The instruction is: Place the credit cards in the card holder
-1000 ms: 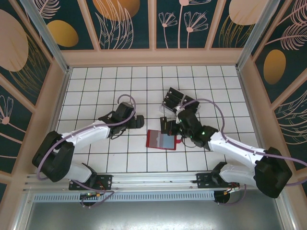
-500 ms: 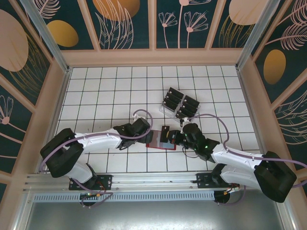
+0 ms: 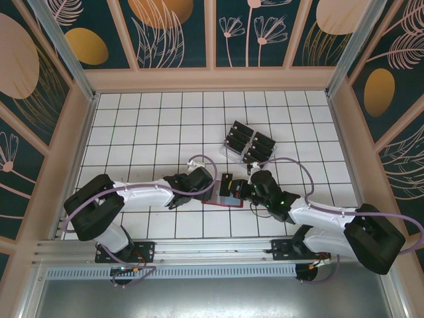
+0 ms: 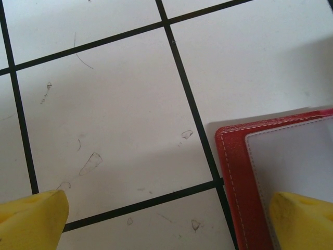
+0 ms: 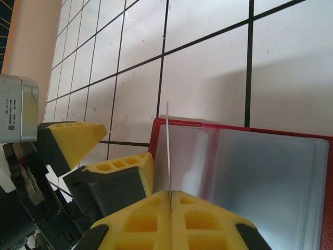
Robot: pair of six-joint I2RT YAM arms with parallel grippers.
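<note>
On the white tiled table [image 3: 132,126] the left arm reaches in from the near left corner toward the middle, and the left gripper [image 3: 205,187] sits low at the left edge of the open red wallet [image 5: 270,172]. Its jaws are spread wide: in the left wrist view one yellow fingertip [image 4: 34,219] hangs over bare tile at the lower left, while the other [image 4: 304,221] is over the pale inner pocket just inside the wallet's stitched red border. The right wrist view shows the same two yellow fingers beside the wallet's left edge, but I cannot tell whether either one touches it. The wallet lies flat and opened out in the middle of the table, near its front edge, with its grey-blue pockets facing up. Just right of the left gripper, a thin black credit card [image 5: 168,151] is held tilted over the left half of the wallet, its far tip at the red rim. The right gripper [image 5: 170,195] has its yellow pads pressed together on this card, pinching its right long side, and its arm comes in from the near right corner. Farther back and slightly right, well apart from the wallet, a clear slotted tray [image 3: 228,151] holds more black cards [image 3: 244,139] in rows.
</note>
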